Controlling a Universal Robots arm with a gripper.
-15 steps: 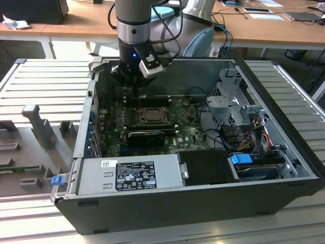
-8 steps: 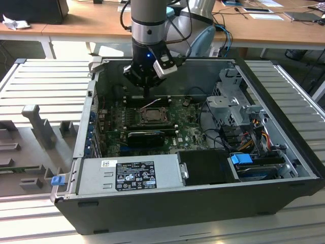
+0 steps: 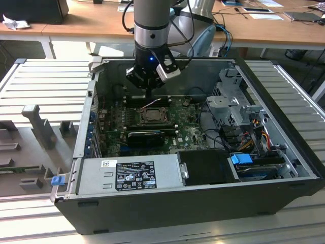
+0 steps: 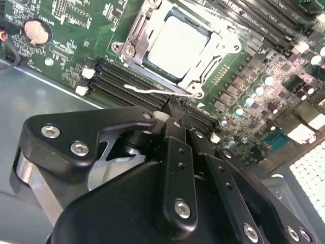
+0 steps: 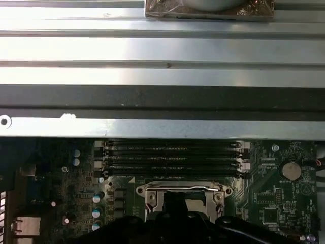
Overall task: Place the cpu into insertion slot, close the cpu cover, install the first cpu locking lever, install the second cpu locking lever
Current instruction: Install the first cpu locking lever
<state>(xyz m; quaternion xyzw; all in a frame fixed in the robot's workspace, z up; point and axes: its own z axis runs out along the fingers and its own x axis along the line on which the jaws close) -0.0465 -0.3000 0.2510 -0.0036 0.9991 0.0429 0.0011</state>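
The cpu, a flat square chip with a silver-grey top, lies in the insertion slot on the green motherboard. The cpu cover, a metal frame with a square window, lies flat around it. A thin bright locking lever runs along the socket edge beside the memory slots; in the exterior view this lever slants just above the socket. My gripper hovers over that lever at the socket's edge, fingers together and holding nothing I can see. In the first wrist view the gripper covers part of the socket.
The open computer case stands on a ribbed aluminium table. Inside, a power supply sits at the front and a drive cage with cables on the exterior view's right. Black memory slots lie between the socket and the case wall.
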